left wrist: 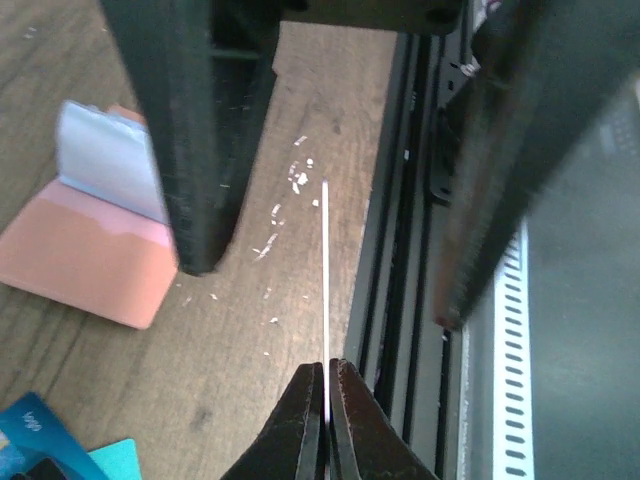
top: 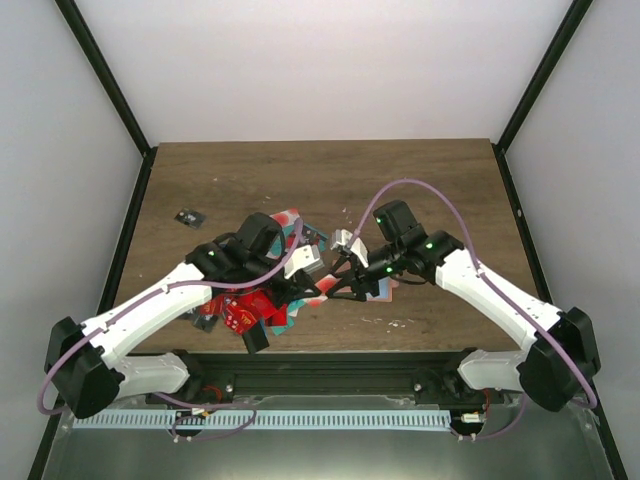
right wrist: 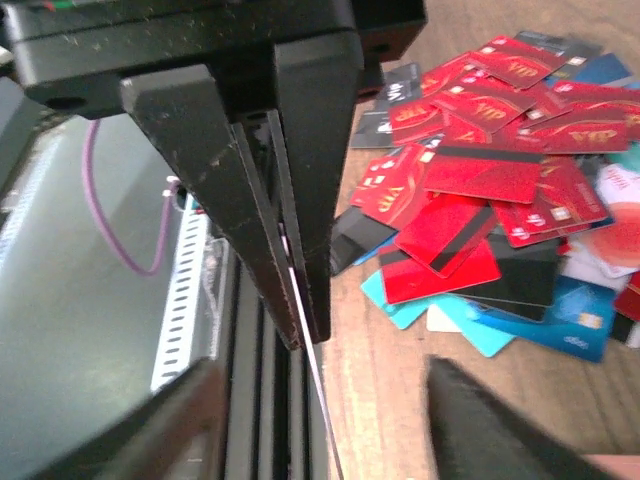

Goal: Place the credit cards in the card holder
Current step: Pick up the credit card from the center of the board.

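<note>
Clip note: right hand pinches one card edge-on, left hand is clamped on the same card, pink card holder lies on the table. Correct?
No: the right hand is open. The right wrist view shows its fingers apart on either side of the card, not touching it. The left hand does pinch the card edge-on, and the card holder lies on the table.
</note>
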### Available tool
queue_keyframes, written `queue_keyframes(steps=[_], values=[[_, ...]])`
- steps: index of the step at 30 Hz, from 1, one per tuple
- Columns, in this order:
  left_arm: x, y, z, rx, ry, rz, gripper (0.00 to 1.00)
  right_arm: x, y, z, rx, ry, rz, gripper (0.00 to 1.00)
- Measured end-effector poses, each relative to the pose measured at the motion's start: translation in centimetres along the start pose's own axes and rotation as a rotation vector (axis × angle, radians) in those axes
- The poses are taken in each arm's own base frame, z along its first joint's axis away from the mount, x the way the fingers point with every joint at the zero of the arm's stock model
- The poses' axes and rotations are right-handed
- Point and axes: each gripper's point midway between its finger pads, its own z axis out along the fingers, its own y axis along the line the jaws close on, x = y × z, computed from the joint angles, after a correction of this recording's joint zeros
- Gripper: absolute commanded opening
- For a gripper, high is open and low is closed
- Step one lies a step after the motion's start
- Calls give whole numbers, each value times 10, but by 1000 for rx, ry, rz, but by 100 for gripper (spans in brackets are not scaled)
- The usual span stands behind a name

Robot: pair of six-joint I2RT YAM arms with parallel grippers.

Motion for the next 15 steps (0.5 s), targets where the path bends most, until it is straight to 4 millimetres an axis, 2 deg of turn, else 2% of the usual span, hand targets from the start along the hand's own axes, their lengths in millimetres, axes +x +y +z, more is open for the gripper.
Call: queue_keyframes(steps=[4, 8, 11, 15], values=[[-8, 9, -2, -55, -22, -39, 4, -1, -16, -5, 117, 4, 7, 74], [-10, 22, -4, -126, -30, -105, 4, 4, -37, -18, 293, -15, 47, 79], [-10, 32, -6, -188, -32, -160, 4, 10, -65, -42, 485, -70, 152, 78], [-13, 55, -13, -306, -11, -254, 4, 25, -100, -78, 728, -142, 347, 69]])
